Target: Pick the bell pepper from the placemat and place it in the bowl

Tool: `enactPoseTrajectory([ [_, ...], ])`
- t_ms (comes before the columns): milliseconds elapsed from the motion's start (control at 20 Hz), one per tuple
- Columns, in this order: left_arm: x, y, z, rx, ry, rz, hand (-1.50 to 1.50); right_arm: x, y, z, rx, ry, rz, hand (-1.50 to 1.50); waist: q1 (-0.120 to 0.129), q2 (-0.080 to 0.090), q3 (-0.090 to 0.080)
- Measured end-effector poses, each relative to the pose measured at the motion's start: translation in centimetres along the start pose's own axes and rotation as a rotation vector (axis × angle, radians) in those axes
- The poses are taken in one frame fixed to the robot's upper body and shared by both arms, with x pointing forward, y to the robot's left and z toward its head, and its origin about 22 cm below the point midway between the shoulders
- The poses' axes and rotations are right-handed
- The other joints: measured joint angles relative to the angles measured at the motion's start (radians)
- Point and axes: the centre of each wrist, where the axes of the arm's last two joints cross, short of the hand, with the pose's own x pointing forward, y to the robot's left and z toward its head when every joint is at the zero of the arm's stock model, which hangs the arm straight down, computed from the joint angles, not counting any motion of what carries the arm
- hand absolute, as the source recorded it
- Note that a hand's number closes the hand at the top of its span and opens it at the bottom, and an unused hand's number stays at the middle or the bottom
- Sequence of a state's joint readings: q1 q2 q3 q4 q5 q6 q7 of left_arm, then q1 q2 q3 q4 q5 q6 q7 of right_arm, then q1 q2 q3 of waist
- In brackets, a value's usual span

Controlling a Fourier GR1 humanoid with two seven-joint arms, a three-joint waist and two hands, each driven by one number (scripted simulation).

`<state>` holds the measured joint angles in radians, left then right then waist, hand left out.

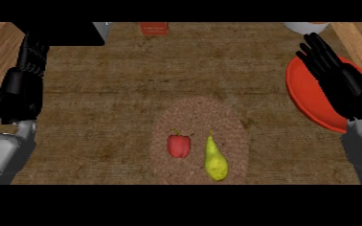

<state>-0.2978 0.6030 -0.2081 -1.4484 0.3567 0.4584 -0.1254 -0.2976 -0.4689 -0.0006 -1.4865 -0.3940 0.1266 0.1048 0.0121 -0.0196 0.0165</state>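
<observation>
A small red bell pepper (179,146) with a green stem sits upright on an oval, brown woven placemat (201,115) in the lower middle of the dark, wood-grained counter (127,86). Just beside it on its right lies a yellow-green pear (215,159), stem pointing away from the robot; a thin gap separates the two fruits. Both lie in the mat's near half, close to the counter's front edge, and the far half of the mat is bare.

A red round bowl (305,98) sits at the counter's right edge, partly cut off by the view and well apart from the mat. The right hand (332,72) hangs over the bowl, fingers straight and spread, holding nothing. The left hand (21,88) shows at the left edge, over the counter's side and far from the mat; whether its fingers are apart or curled cannot be told.

Between mat and bowl runs a bare stretch of counter. At the far edge stands a small red box (154,28), with a white rounded vessel (308,27) near the far right corner.
</observation>
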Motion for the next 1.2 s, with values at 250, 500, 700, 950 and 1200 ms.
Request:
enactPoseTrajectory([
  [250, -1.3, 0.4, 1.2, -0.023, 0.076, -0.026, 0.0, 4.6, 5.8, -0.6, 0.048, -0.23, 0.191, 1.5, -0.006, 0.002, -0.015],
  [500, -3.1, 0.9, 2.5, -0.023, 0.192, -0.042, 0.0, 5.1, 4.7, 0.3, -0.075, -0.136, 0.604, -1.5, -0.062, -0.011, -0.037],
  [700, -4.1, 1.5, 3.6, -0.013, 0.257, -0.038, 0.0, 3.3, 6.8, 2.6, -0.201, -0.107, 0.733, -1.5, -0.093, -0.021, -0.03],
  [950, -4.2, 1.9, 4.0, -0.017, 0.288, -0.036, 0.0, 0.9, 11.7, 6.4, -0.231, -0.088, 0.834, -1.5, -0.099, -0.021, -0.026],
  [1200, -3.9, 1.9, 4.3, -0.032, 0.287, -0.025, 0.0, 0.9, 16.4, 9.6, -0.31, -0.058, 0.887, -1.5, -0.081, -0.013, -0.024],
])
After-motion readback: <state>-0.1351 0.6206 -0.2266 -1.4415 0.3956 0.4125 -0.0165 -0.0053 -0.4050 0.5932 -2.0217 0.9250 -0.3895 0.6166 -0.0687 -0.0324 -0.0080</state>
